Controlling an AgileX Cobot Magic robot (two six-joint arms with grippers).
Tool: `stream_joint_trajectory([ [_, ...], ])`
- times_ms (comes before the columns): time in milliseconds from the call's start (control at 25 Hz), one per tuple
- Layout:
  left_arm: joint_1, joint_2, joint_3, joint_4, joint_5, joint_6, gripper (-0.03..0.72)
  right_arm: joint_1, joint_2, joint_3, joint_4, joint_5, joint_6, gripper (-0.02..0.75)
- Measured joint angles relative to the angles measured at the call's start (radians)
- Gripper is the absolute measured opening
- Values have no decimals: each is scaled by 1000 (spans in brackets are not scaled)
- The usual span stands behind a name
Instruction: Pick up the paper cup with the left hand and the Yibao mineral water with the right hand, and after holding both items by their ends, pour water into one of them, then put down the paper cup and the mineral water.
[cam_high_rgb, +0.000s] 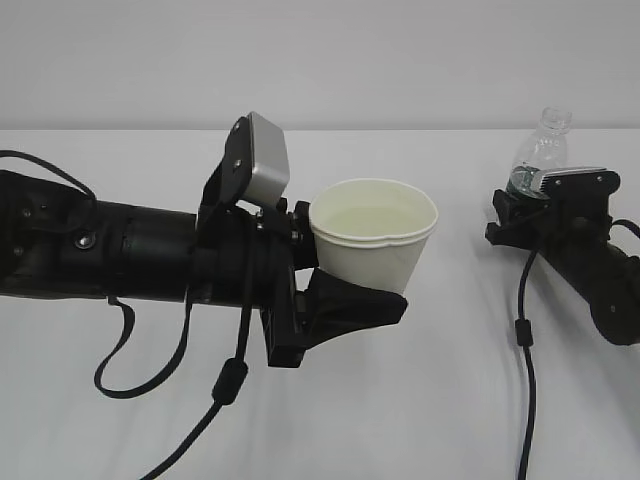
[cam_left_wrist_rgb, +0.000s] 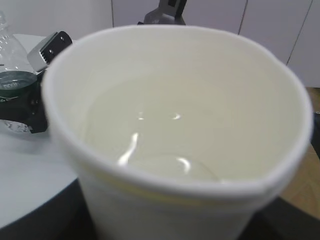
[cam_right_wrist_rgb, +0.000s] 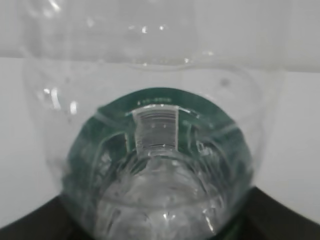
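The white paper cup stands upright between the black fingers of my left gripper, which is shut on its lower wall; the near finger wraps its base. In the left wrist view the paper cup fills the frame and clear water glints inside it. At the far right the Yibao mineral water stands upright with its capless neck up, and my right gripper is shut around its green-labelled middle. The right wrist view shows the bottle close up, with black fingers at both lower corners.
A white table carries both arms, with a grey wall behind. Black cables hang from each wrist onto the table. In the left wrist view the table's edge ends at the right over a wooden floor.
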Motion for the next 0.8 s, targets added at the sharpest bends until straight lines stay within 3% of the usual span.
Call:
stream_joint_trajectory([
  [800, 0, 0, 0, 0, 0, 0, 457, -2, 14, 0, -30, -19, 40, 411],
])
